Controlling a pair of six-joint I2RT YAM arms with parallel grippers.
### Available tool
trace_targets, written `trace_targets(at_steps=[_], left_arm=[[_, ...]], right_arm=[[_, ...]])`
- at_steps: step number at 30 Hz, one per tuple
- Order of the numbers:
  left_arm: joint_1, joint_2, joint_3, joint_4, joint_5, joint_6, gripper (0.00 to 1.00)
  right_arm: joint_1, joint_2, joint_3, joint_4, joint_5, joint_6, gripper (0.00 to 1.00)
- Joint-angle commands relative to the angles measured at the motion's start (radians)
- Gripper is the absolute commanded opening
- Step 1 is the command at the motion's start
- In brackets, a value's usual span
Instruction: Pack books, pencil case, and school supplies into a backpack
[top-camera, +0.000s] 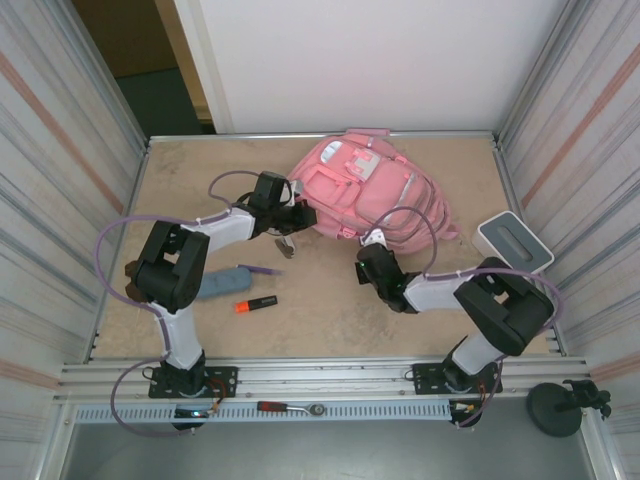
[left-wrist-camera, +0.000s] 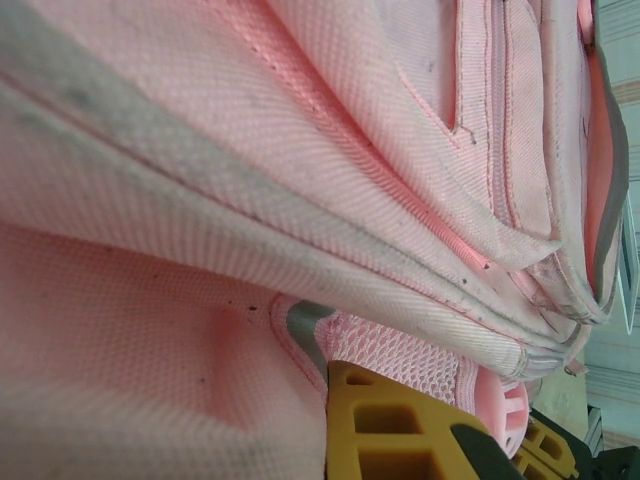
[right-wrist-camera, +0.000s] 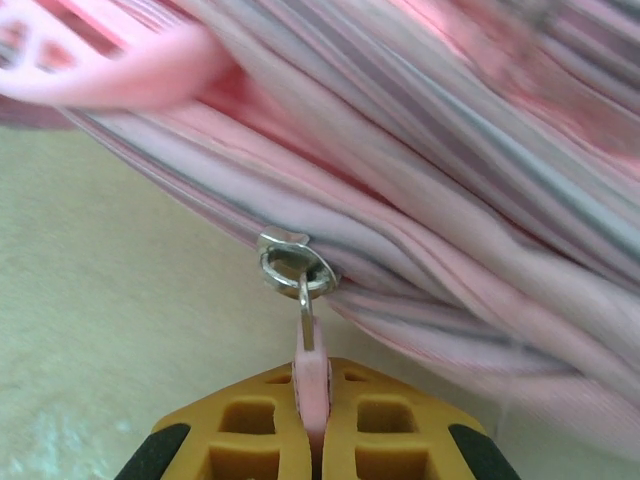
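The pink backpack (top-camera: 372, 188) lies at the back of the table. My left gripper (top-camera: 300, 216) is shut on fabric at its left edge; one yellow finger (left-wrist-camera: 400, 430) presses into the pink cloth (left-wrist-camera: 200, 330), and the other is hidden under it. My right gripper (top-camera: 372, 252) is shut on the pink zipper pull (right-wrist-camera: 312, 370), just below the metal slider (right-wrist-camera: 293, 263) on the backpack's near edge. The blue-grey pencil case (top-camera: 222, 283), a purple pen (top-camera: 263, 270) and an orange-and-black marker (top-camera: 256, 303) lie by the left arm. The books are out of view.
A grey-white box (top-camera: 513, 242) stands against the right wall. A small grey piece (top-camera: 286, 247) lies near the left gripper. Corrugated walls close in both sides. A red-handled tool (top-camera: 290, 407) rests on the front rail.
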Motion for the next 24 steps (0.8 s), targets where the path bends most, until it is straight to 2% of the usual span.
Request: trace_targets(at_steps=[1,14,18,24], left_arm=[[0.028,-0.042,0.007,0.013,0.013,0.039,0.0],[0.059,0.014,0.075,-0.021,0.008,0.067,0.0],[0.059,0.051,0.095,-0.018,0.016,0.067,0.0],[0.06,0.094,0.159,-0.058,0.022,0.105,0.0]], right_arm=[[-0.03,-0.093,-0.045,-0.087,0.008,0.075,0.0],[-0.253,-0.379,-0.108,-0.297,-0.269,0.202,0.0],[-0.32,-0.403,-0.082,-0.352,-0.378,0.193,0.0],[-0.338,-0.377,-0.038,-0.375,-0.495,0.162,0.0]])
